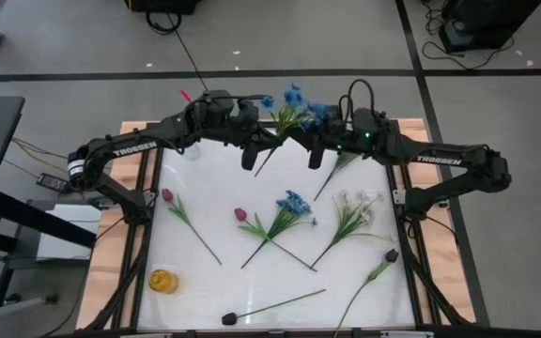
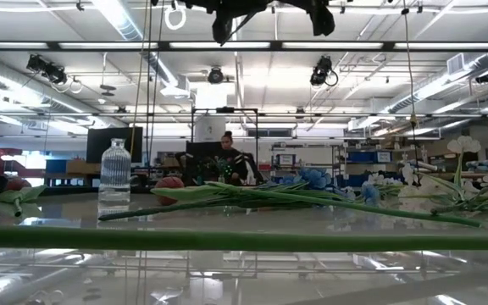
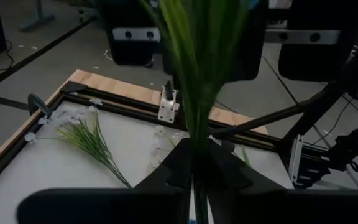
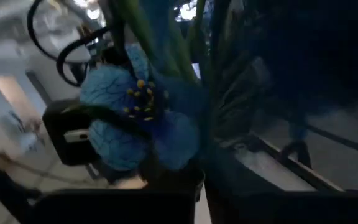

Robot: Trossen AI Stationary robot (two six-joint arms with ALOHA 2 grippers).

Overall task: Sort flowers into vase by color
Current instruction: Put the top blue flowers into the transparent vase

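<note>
Both arms reach inward over the far edge of the tabletop [image 1: 205, 216] and meet near its middle, raised well above the surface. The left hand [image 1: 248, 158] is pinched tight on the green stem of a blue flower [image 1: 294, 101], its fingers [image 3: 166, 168] closing around the stalk just below the leaves. The right hand [image 1: 315, 156] has its fingers drawn together on the same bunch from the other side, the blue bloom [image 4: 135, 118] sitting just in front of its camera. The flower's stem slants down between the two hands, the blooms fanning out above them toward the far edge. Below, on the tabletop, lie another blue flower [image 1: 289, 211], a white spray [image 1: 355, 211], two pink buds [image 1: 168, 196] [image 1: 240, 215] and two dark buds [image 1: 229, 319] [image 1: 391, 255], one pink bud's stem crossing that blue flower's stem. A clear glass vase [image 2: 114, 174] stands upright near the far left corner.
</note>
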